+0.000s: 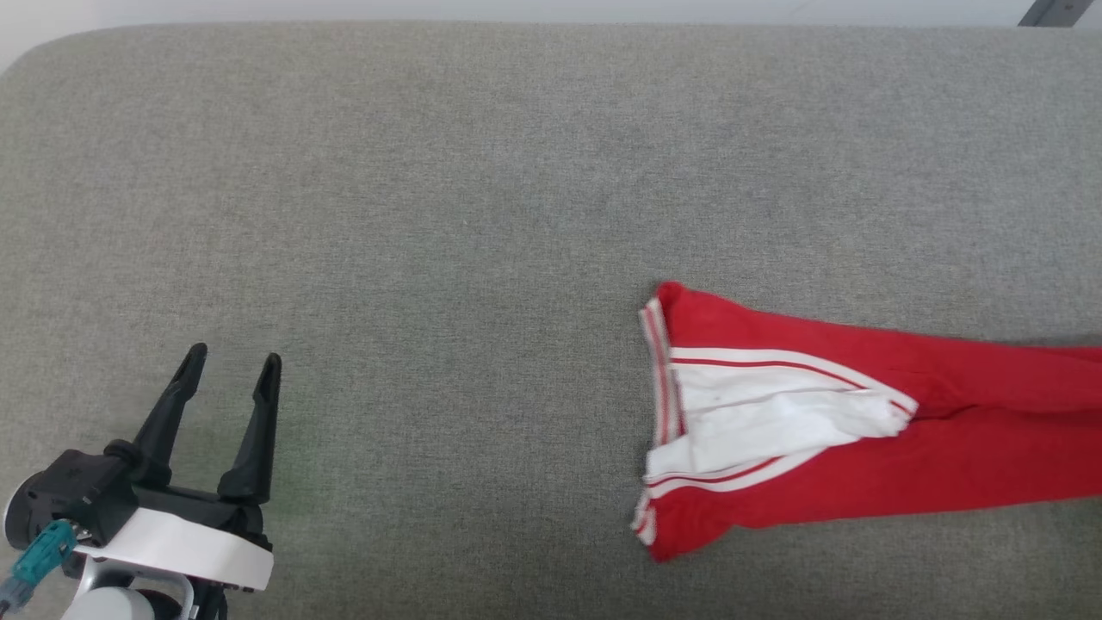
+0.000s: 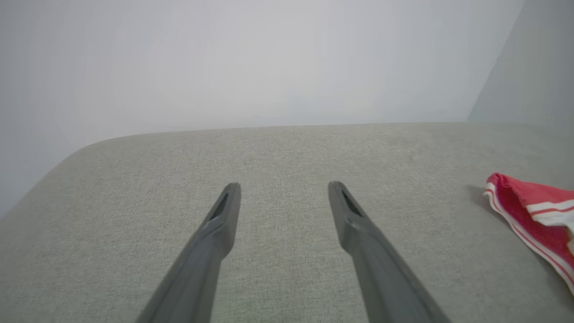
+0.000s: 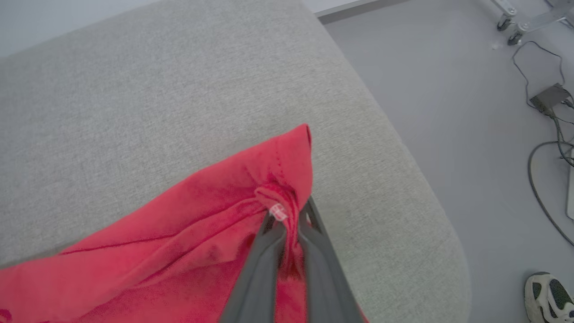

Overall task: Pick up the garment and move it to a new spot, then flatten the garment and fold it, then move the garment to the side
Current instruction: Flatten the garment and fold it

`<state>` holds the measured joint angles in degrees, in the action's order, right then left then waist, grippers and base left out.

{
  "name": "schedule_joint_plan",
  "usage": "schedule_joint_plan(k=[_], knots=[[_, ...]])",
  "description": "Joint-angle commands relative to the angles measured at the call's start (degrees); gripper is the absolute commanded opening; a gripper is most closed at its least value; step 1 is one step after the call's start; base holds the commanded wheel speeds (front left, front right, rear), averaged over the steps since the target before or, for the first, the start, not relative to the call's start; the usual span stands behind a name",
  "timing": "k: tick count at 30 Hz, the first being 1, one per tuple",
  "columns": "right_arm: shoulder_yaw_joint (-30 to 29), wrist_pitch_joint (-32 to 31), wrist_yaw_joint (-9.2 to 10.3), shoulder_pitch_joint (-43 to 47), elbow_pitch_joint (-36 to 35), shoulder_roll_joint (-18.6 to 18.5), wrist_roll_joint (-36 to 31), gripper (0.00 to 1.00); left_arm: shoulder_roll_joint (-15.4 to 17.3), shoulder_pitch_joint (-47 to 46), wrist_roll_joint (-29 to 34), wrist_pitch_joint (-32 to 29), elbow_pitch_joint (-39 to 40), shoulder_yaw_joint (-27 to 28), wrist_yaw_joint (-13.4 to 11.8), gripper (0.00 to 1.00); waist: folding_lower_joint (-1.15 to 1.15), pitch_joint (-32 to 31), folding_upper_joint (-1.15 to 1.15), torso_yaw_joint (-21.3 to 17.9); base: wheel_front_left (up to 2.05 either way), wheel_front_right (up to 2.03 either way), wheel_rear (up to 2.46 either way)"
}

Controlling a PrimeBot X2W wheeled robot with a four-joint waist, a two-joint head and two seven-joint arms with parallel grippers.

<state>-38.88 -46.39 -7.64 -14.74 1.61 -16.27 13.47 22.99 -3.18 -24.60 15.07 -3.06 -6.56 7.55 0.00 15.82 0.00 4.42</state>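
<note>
The head camera looked down on the padded surface; both wrist cameras sat low and close, all sharing the garment.

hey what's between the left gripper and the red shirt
Only bare grey cushion, as the head view shows; the left gripper and the garment lie apart.

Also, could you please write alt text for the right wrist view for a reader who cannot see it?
The right gripper is shut on a bunched fold of the red garment, over the rounded corner of a grey cushion. Beyond the edge, grey floor holds cables and a shoe.
</note>
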Motion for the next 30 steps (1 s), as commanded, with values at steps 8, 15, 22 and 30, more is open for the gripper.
schedule_joint_plan(k=[8,15,22,30], knots=[[2.04,-3.10,0.23,1.92,-4.56,0.77,2.46,0.00,-0.62,0.09,0.93,0.11,-0.82,-0.20,-0.17,1.00,0.00,-1.01,0.00,-0.28,0.00,0.00,0.00],[19.13,-5.88,0.22,6.42,-14.38,3.62,5.33,0.00,-1.19,0.51,1.35,0.11,-2.22,-0.27,-0.17,1.00,0.00,-1.96,0.00,-0.40,0.00,0.00,0.00],[36.88,-8.45,0.19,5.33,-19.24,5.56,5.42,0.00,-1.08,-1.03,0.87,0.11,-2.93,-1.52,-0.17,1.00,0.00,-1.58,0.00,0.06,0.00,0.00,0.00],[49.78,-5.28,0.18,-0.71,-11.47,8.93,5.63,0.00,-0.74,-2.94,-0.13,0.11,-3.20,-2.34,-0.17,1.00,0.00,-0.10,0.00,1.59,0.00,0.00,0.00]])
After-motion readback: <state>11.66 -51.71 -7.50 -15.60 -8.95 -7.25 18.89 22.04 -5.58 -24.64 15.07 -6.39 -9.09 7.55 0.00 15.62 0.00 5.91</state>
